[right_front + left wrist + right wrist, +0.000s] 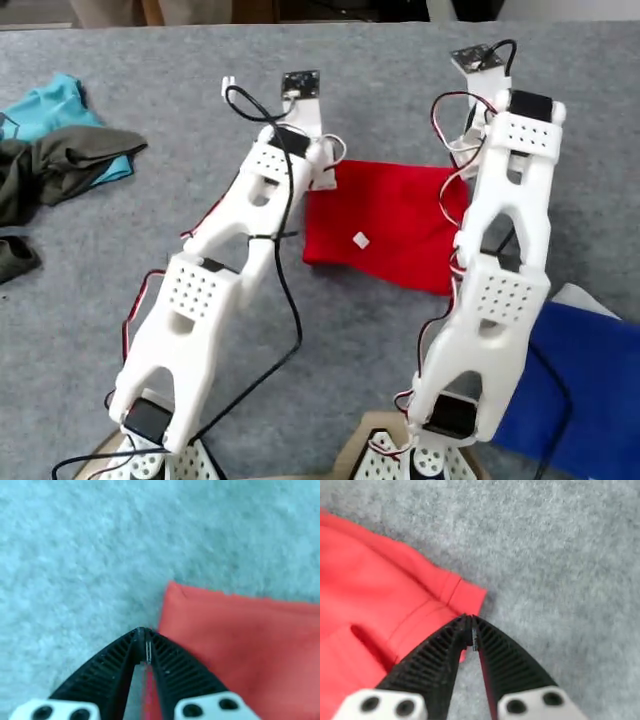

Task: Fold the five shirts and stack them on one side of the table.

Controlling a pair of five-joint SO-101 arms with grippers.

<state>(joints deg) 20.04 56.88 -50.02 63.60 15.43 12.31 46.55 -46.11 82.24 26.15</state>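
Though closed, both jaws at corners of red shirt (385, 220).

Nothing readable is showing in any of the views. A small white tag (360, 240) is lying on the red shirt (400, 225) in the middle of the scene. It is showing no letters or numbers that can be made out.
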